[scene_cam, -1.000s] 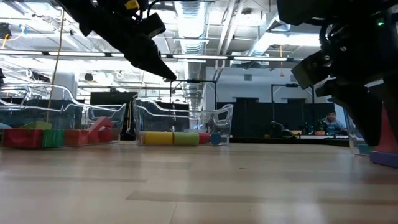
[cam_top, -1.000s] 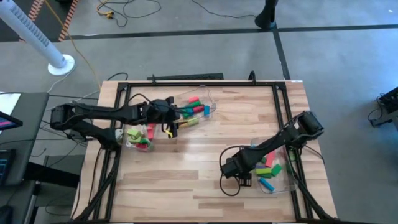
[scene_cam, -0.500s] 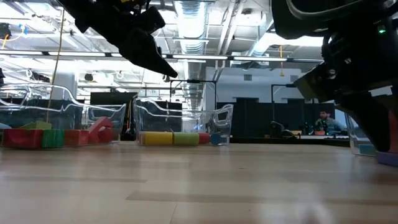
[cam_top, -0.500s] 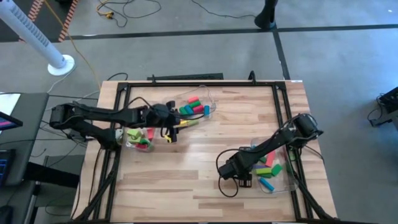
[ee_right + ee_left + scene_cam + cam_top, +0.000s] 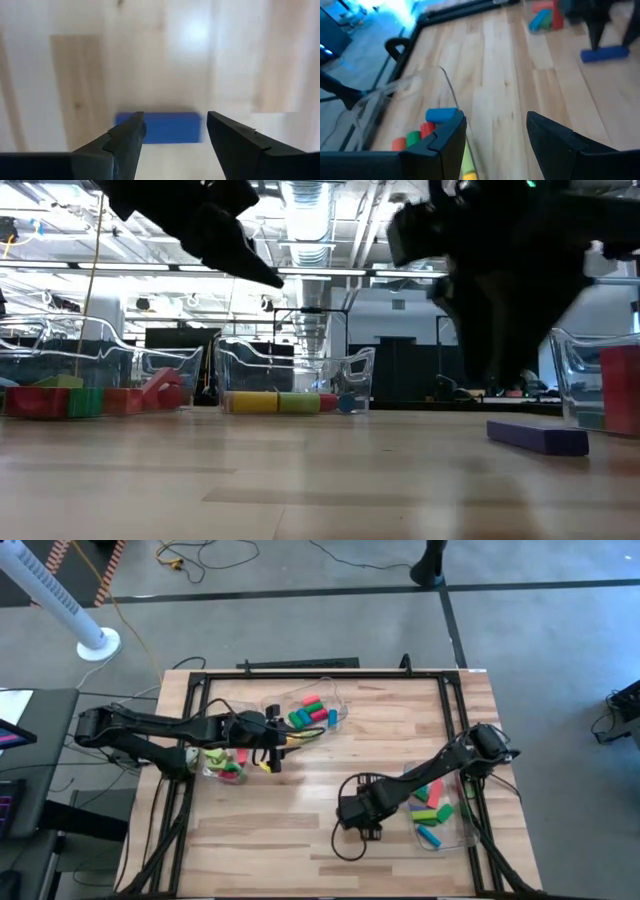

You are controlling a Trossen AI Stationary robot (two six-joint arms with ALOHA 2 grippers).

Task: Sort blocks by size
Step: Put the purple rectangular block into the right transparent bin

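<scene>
Blue block [image 5: 159, 127] flat on table [image 5: 300, 800], apparently below spread, empty right gripper [image 5: 175, 131]; left gripper [image 5: 496, 131] likewise spread, empty.

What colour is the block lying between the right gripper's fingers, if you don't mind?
Blue block, clearest in the right wrist view.

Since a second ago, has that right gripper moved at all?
Yes. In the high view the right gripper has slid leftward, away from the clear bin near the table's right edge and out over bare wood, above a blue block.
</scene>
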